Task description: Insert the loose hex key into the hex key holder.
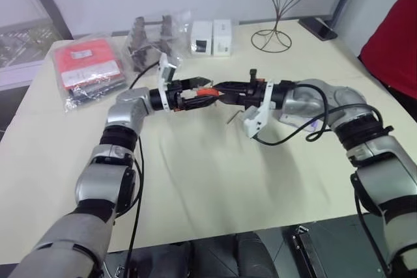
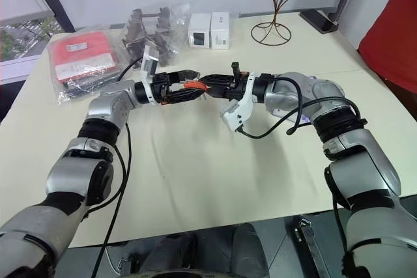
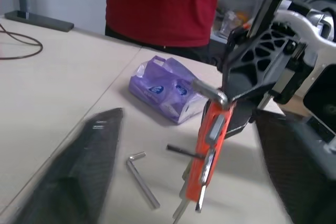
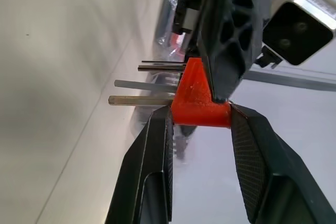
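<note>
Two tools meet above the counter (image 1: 195, 180): right tool (image 4: 200, 111) pinches the holder (image 4: 195, 94), left tool (image 1: 201, 91) gapes empty around it, key (image 3: 142, 182) lying below, so I'd have the left grip squarely before any release.

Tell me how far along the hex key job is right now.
Done: the hex key holder is off the table, pinched in the right gripper. In hand: the left gripper meets it, fingers spread either side of the holder, apparently to help steady or take it. Left: the loose hex key lies on the table below, not yet picked up or inserted.
</note>
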Robot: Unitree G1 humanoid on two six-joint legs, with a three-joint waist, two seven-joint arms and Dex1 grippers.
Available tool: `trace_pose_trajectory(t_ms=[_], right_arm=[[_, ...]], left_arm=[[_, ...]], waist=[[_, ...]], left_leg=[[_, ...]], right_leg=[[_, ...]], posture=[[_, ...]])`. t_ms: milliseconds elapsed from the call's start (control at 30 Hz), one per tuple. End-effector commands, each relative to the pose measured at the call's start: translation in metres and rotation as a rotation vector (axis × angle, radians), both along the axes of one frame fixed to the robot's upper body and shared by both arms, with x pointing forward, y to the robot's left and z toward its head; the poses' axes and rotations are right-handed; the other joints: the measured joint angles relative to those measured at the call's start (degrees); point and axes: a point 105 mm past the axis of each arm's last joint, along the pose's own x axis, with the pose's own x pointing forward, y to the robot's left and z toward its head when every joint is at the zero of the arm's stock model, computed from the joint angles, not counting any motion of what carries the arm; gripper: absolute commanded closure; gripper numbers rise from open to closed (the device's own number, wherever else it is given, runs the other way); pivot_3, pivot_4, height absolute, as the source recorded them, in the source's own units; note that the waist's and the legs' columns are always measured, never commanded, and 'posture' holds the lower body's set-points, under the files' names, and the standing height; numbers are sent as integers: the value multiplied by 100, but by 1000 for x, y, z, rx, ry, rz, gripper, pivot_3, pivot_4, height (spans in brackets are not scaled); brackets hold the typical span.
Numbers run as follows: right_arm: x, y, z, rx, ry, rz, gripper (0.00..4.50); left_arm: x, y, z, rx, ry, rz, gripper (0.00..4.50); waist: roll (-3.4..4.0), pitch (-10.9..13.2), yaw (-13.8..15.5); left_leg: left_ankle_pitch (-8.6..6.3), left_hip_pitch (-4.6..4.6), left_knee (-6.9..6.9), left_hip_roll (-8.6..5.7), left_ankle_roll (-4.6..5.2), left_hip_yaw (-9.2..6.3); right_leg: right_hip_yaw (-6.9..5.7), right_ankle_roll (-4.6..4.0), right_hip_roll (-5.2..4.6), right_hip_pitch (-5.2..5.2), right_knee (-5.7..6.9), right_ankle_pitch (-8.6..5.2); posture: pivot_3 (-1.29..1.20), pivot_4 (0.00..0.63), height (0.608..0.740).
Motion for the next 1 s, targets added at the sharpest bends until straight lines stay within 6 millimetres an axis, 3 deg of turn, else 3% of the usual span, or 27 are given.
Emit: trace_pose_trajectory(t_ms=[33, 167, 200, 300, 467, 633, 733, 833, 1000], right_arm=[[-5, 2, 24, 71, -54, 20, 3528], [-5, 4, 26, 87, -50, 20, 3528], [-5, 4, 26, 90, -48, 19, 3528], [-5, 4, 25, 89, -46, 17, 3528], [-5, 4, 25, 92, -47, 11, 3528], [-4, 3, 25, 93, -47, 4, 3528], [-4, 2, 24, 93, -45, 3, 3528], [-3, 2, 23, 91, -42, 0, 3528], [-4, 2, 19, 80, -33, -4, 3528]], left_arm=[[-2, -2, 12, -18, -36, -23, 2202], [-2, -4, 9, -8, -38, -24, 4194], [-1, -4, 9, -4, -42, -15, 4486], [0, -5, 10, -6, -43, -8, 4486], [1, -5, 10, -4, -48, 1, 2091], [3, -6, 10, -15, -47, 11, 2091], [3, -6, 12, -35, -44, 16, 2970], [3, -6, 14, -44, -45, 17, 4467], [3, -7, 16, -55, -44, 12, 4467]], waist=[[0, 0, 3], [0, 0, 8], [-1, 0, 5], [-1, 0, 4], [0, 0, 3], [-1, 0, 12], [-1, 0, 8], [-1, 0, 6], [-1, 0, 4]], left_leg=[[0, 0, 0, 0, 0, 0], [0, 0, 2, -1, 0, -1], [0, -1, 3, -1, 0, -1], [0, -1, 2, -1, 0, -1], [0, 0, 4, 0, 0, -2], [0, -1, 4, -1, 0, -2], [0, -1, 5, -1, 0, -2], [0, -2, 5, -1, 0, -2], [0, -2, 47, -1, 0, -2]], right_leg=[[0, 0, 0, 0, 0, 0], [-1, 0, 0, 1, 0, 0], [-1, 0, 0, 2, 0, 0], [-1, 0, 0, 1, 0, 0], [-1, 0, 0, 0, 1, 0], [-1, 0, 0, 2, 1, 0], [-1, 0, -1, 2, 2, 0], [-2, 0, -1, 2, 2, 0], [-1, 0, 0, 1, 7, 0]], posture=[[0, 150, 740], [0, 150, 740], [0, 150, 740], [0, 150, 740], [0, 150, 740], [0, 150, 740], [0, 150, 740], [0, 150, 740], [0, 150, 740]])
